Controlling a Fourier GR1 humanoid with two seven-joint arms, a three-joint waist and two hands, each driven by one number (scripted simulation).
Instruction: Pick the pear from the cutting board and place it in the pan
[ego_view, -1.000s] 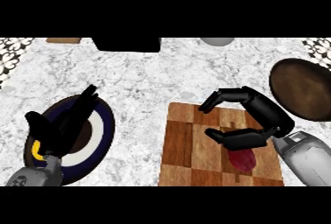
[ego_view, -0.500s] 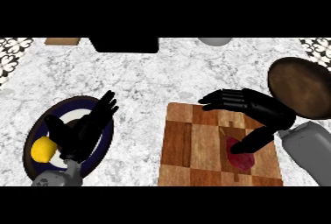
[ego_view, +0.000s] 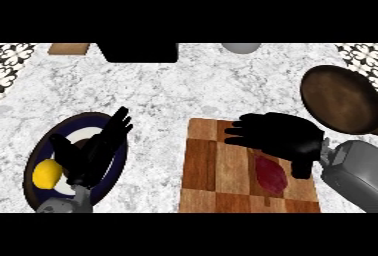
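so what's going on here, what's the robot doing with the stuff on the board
The robot's right hand is open over the wooden cutting board, right above the dark red pear that lies on it. The fingers have not yet closed round the pear. The brown pan it should go into sits further right on the counter. The left hand is open over a dark-rimmed plate that holds a yellow fruit.
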